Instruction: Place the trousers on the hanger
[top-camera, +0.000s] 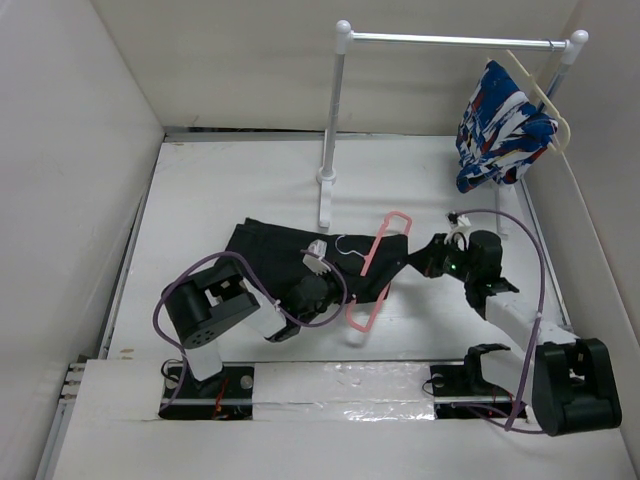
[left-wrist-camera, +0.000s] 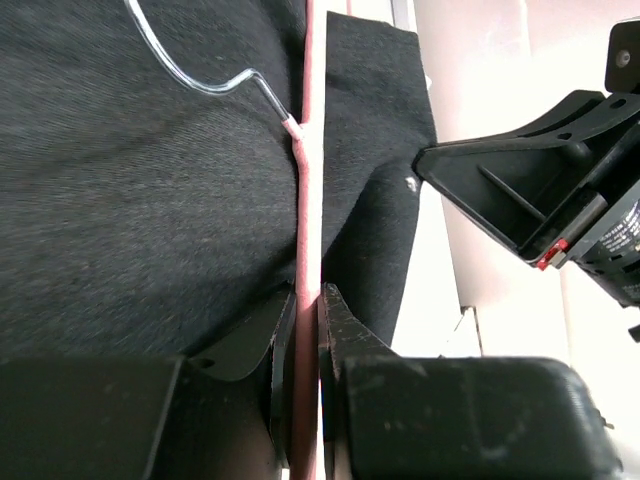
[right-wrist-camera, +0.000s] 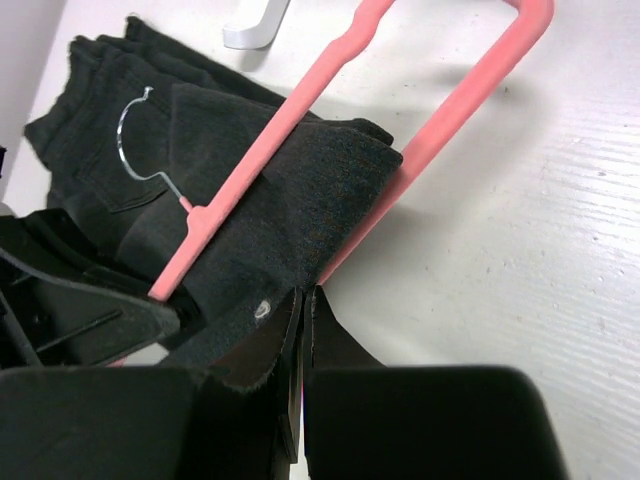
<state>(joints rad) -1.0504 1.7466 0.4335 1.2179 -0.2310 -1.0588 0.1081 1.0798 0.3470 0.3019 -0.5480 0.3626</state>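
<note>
L arm low, elbow folded, reaching right; L tool jaws pinched on hanger bar. R arm stretched fwd-left, R tool clamped on trousers edge. Tools near, facing each other.

From my seat, the top camera sits high above and behind the arm bases, tilted down and forward. It gives me the whole table from far off, with the bases along the bottom edge. The left wrist camera rides behind the left gripper and looks out along its fingers, very close to the trousers and the hanger. The right gripper pokes in from that view's right. The right wrist camera looks along its own fingers from the opposite side, a little farther back. Both wrist views share the hanger and the same fold of trousers; the top view shows that spot small, mid-table.
</note>
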